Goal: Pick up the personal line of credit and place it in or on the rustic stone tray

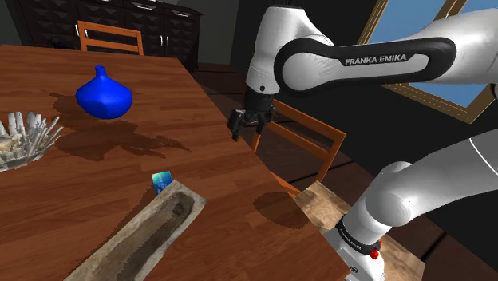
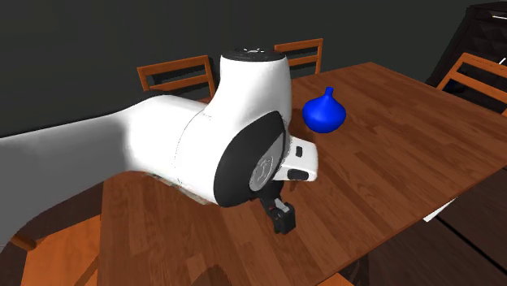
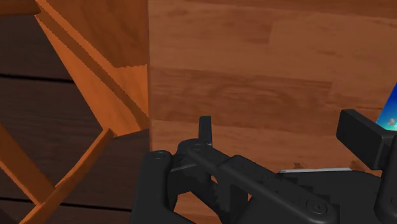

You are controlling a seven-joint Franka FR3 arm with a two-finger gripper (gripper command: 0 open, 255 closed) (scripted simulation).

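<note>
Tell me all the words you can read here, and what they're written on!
"FRANKA EMIKA": white letters on the dark band of the arm, in the shoulder view.
Small white print on the dark ring low on the arm: too small to read.
The blue card on the table: too small to tell whether it has any words.

On the brown wooden worktop (image 1: 215,184), a small blue-green card (image 1: 162,182) is set just beside the end of the long grey stone tray (image 1: 148,231).
</note>
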